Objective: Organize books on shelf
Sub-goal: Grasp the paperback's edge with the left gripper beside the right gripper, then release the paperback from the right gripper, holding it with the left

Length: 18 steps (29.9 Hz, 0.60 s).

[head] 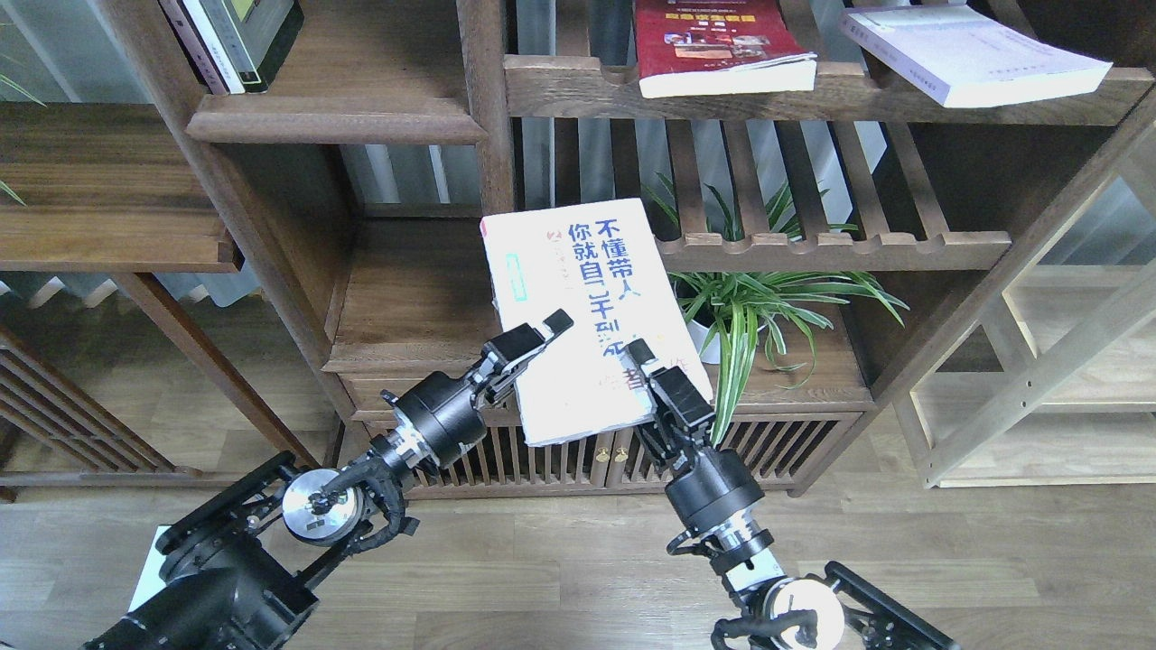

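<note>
Fingers [551,322] of the left gripper [528,341] clamped over the near left edge of the white book [578,298], with the right gripper [652,370] lying on the cover's near right corner, its grip not readable from here. Held tilted, face up, in front of the bookcase, over the solid dark-brown shelf [406,307] and apart from the red book [718,45] and lavender-white book [971,50] on the slatted rail above. Likely to twist or slip from such a shallow edge hold, or catch the spider plant [768,307] or upright post.
</note>
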{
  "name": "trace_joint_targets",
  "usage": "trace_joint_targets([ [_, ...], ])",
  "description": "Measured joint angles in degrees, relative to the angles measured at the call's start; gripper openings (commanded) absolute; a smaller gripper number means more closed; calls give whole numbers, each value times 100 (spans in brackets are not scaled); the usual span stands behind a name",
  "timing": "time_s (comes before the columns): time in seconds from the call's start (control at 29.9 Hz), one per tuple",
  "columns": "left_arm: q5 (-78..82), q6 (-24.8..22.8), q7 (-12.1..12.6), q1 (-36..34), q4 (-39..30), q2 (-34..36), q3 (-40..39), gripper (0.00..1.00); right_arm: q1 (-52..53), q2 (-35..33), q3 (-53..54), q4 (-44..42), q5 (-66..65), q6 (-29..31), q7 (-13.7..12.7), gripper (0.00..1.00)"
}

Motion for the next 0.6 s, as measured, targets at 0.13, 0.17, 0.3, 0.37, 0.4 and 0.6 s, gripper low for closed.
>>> trace_joint_targets([
  [0.13,33,0,0,0,-61,367,0,0,0,-97,213,-31,25,0,7,68],
  [0.17,35,0,0,0,-72,488,0,0,4,-102,274,-46,29,0,9,68],
  [0.3,35,0,-6,57,-157,861,-2,0,52,-104,481,-83,41,0,11,68],
  [0.37,35,0,-8,119,-302,1046,-5,0,63,-104,537,-104,44,0,11,69],
  [0.4,36,0,-9,157,-400,1131,-7,0,65,-105,555,-128,48,0,11,69],
  [0.6,127,0,-2,400,-1100,1654,-12,0,83,-110,688,-441,70,0,19,69],
])
